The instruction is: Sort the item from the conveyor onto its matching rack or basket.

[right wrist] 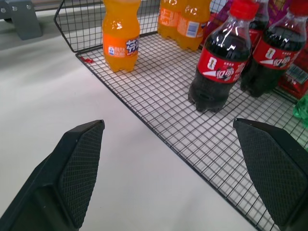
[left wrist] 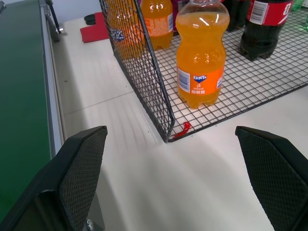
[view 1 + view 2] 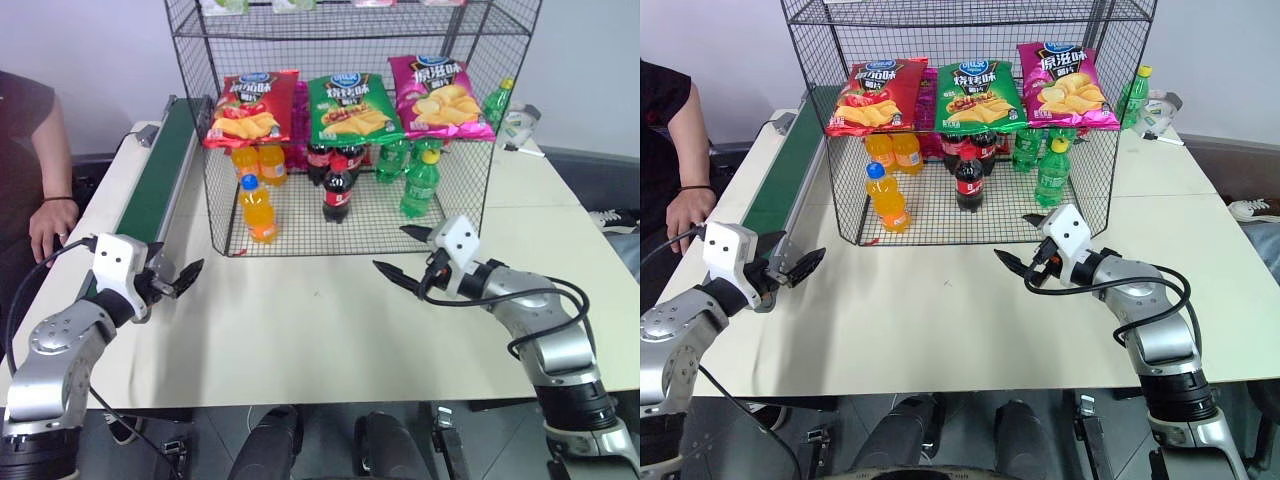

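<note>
The item, an orange soda bottle (image 3: 258,210) with a blue cap, stands upright on the grid floor of the black wire rack (image 3: 300,228), near its front left corner. It also appears in the left wrist view (image 2: 200,53) and the right wrist view (image 1: 121,33). The dark green conveyor (image 3: 160,170) runs along the table's left side with nothing on its belt. My left gripper (image 3: 180,272) hovers open and empty over the table beside the conveyor, short of the rack's corner. My right gripper (image 3: 392,248) is open and empty in front of the rack's right half.
Chip bags (image 3: 350,108) hang across the rack's front above more orange bottles (image 3: 260,160), cola bottles (image 3: 337,190) and green bottles (image 3: 420,185). A person's hand (image 3: 50,225) rests at the table's left edge. A green bottle (image 3: 497,100) stands behind the rack on the right.
</note>
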You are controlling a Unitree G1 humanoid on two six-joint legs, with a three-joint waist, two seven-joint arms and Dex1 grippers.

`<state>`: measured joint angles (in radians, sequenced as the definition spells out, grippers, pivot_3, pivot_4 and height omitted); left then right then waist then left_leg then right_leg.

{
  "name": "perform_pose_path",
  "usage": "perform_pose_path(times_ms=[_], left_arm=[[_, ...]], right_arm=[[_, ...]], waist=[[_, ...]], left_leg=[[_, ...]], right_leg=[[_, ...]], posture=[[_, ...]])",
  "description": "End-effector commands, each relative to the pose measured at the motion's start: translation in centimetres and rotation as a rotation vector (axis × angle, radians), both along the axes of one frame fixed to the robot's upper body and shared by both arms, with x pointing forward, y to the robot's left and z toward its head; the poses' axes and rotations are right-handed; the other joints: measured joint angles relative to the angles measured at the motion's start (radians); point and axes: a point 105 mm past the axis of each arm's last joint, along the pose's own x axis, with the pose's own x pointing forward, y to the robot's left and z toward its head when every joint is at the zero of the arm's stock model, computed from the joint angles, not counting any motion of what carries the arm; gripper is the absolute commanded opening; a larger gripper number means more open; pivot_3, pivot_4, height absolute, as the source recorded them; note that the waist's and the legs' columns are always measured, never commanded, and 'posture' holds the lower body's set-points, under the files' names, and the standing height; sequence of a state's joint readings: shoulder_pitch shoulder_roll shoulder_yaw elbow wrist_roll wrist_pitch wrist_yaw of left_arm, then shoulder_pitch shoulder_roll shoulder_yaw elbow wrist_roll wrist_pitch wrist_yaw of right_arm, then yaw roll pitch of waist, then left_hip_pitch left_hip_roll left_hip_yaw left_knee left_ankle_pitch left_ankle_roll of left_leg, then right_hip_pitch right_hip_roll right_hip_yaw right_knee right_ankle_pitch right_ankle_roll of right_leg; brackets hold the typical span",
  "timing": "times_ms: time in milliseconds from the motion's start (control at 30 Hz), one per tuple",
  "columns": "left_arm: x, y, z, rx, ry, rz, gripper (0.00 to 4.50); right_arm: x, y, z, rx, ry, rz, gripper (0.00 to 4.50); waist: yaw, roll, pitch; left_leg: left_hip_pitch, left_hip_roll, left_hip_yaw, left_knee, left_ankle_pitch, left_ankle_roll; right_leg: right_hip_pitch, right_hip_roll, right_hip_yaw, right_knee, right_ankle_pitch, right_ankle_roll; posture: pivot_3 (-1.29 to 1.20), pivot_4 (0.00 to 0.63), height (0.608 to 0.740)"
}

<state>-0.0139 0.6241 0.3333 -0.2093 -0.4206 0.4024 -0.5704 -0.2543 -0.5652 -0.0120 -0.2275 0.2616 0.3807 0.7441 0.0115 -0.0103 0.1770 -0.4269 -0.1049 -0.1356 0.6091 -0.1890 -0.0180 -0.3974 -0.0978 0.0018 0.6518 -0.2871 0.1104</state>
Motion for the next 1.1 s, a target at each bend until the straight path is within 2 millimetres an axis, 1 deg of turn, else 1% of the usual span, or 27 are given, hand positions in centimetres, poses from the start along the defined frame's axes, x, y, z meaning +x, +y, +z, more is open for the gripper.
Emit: perform_pose_path(times_ms=[33, 600, 867, 1100], left_arm=[[0.0, 0.0, 1.1, 0.010, -0.044, -0.009, 4.48], [0.1, 0.2, 1.1, 0.018, -0.048, 0.011, 4.48], [-0.1, 0.5, 0.6, 0.021, -0.008, 0.024, 4.48], [-0.1, 0.5, 0.7, 0.025, -0.021, 0.035, 4.48]], right_arm=[[-0.1, -0.1, 1.1, 0.013, -0.043, 0.005, 4.50], [0.2, 0.5, 1.1, 0.019, -0.046, 0.013, 4.50], [0.1, 1.1, 0.9, 0.033, -0.045, 0.024, 4.50], [0.0, 1.3, 0.6, 0.033, -0.042, 0.025, 4.50]], waist=[[0.000, 0.000, 0.000], [0.000, 0.000, 0.000], [0.000, 0.000, 0.000], [0.000, 0.000, 0.000]], left_leg=[[0.000, 0.000, 0.000, 0.000, 0.000, 0.000], [0.000, 0.000, 0.000, 0.000, 0.000, 0.000], [0.000, 0.000, 0.000, -0.001, 0.000, 0.000], [0.000, 0.000, 0.000, -0.001, 0.000, 0.000]], right_leg=[[0.000, 0.000, 0.000, 0.000, 0.000, 0.000], [0.000, 0.000, 0.000, 0.000, 0.000, 0.000], [0.000, 0.000, 0.000, 0.000, 0.000, 0.000], [-0.001, 0.000, 0.000, 0.000, 0.000, 0.000]], posture=[[0.00, 0.150, 0.740], [0.00, 0.150, 0.740], [0.00, 0.150, 0.740], [0.00, 0.150, 0.740]])
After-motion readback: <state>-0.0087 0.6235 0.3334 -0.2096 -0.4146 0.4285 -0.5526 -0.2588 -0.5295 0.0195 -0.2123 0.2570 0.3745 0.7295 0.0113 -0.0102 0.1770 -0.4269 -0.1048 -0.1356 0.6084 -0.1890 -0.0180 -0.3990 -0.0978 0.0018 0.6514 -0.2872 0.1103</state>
